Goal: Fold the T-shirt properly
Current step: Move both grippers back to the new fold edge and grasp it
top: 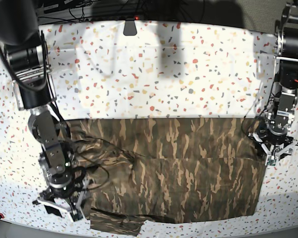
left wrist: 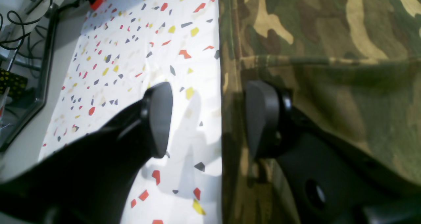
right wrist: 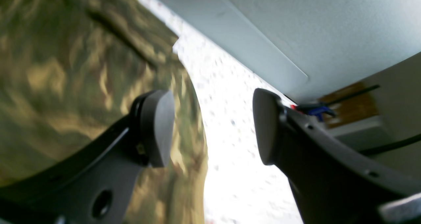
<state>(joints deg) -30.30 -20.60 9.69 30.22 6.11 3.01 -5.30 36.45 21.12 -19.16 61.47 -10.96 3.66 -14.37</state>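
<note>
left wrist view: your left gripper (left wrist: 209,118) stands released, jaws spread across the straight edge of the t-shirt (left wrist: 322,69); one pad over the speckled table cover (left wrist: 131,53), the other over camouflage cloth.
right wrist view: blurred. your right gripper (right wrist: 213,128) is parted and empty, shirt edge running between the jaws.
base view: shirt lies flat, folded, between both arms.
</note>
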